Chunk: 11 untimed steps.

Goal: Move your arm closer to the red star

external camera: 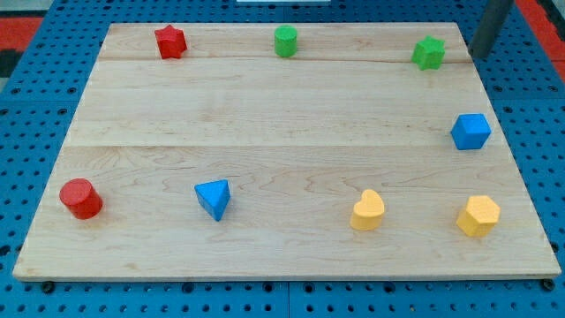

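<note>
The red star (169, 41) lies near the top left corner of the wooden board (282, 115). My tip (479, 55) is at the view's top right, just off the board's right edge, far to the right of the red star. The dark rod rises out of the top of the view. The nearest block to my tip is the green star (429, 53), a little to its left.
A green cylinder (285, 41) stands at top centre. A blue cube (470, 132) is at the right edge. A red cylinder (81, 198), blue triangle (214, 198), yellow heart (367, 210) and yellow hexagon (478, 215) line the bottom. Blue pegboard surrounds the board.
</note>
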Tool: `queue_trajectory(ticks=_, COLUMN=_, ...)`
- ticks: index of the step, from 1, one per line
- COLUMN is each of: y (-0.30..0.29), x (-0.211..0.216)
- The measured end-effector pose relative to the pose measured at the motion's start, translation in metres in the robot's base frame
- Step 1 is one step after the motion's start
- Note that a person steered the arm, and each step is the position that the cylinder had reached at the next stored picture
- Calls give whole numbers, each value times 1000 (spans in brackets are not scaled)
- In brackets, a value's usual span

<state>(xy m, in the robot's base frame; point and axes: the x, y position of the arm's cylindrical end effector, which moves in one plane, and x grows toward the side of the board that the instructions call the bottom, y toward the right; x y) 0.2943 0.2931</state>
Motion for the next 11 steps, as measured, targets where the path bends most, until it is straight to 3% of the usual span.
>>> queue_trajectory(ticks=1, y=-61, x=47)
queue_trajectory(ticks=2, y=-158, x=57)
queue_trajectory(ticks=5, y=-387, x=56)
queue_trajectory(ticks=6, y=-403, x=52)
queue_trajectory(ticks=8, y=-549, x=17)
queue_trajectory(ticks=9, y=-551, x=-25)
queue_trajectory(ticks=11, y=-532, x=-71)
